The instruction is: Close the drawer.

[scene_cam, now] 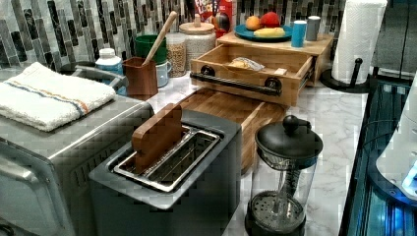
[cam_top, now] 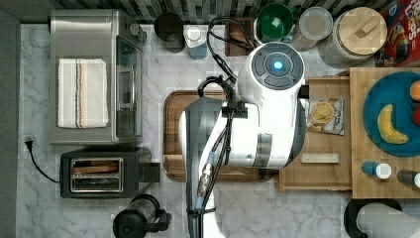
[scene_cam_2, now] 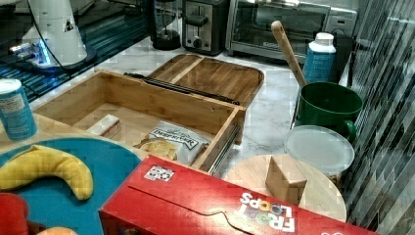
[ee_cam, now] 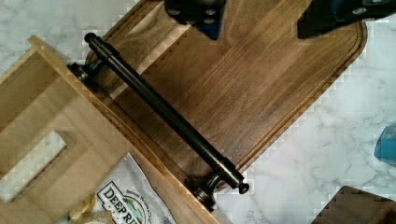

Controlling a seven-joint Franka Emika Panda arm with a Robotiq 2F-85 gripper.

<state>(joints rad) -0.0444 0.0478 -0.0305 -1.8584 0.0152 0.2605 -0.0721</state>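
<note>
The drawer (scene_cam_2: 147, 105) is a shallow box of light wood with thin raised walls and a flat plain bottom. It is seen pulled out from under a thick light-wood slab (scene_cam: 275, 46), on which a blue plate (scene_cam: 260, 33) with a banana (scene_cam_2: 46, 169) is carried. On the drawer front a long dark metal handle (ee_cam: 163, 109) is fixed, a round bar held by two short posts. Inside the drawer a crinkled chip bag (scene_cam_2: 171, 142) and a small pale block (scene_cam_2: 103, 126) are laid.

Just in front of the drawer a darker brown board (ee_cam: 261, 79) with rounded corners and a shallow groove along its edge is placed on the white marble counter (cam_top: 163, 64).

The gripper (ee_cam: 266, 21) is held above the board, pointing down, as the wrist view shows. Its two dark fingers (ee_cam: 198, 14) are partly open and nothing is held between them. The handle lies near the gripper but is not touched by it, and the drawer is found just beyond the handle. In the top view the white arm (cam_top: 267, 104) is seen bent over the board and the edge of the drawer, with a bundle of black cables along it.
</note>
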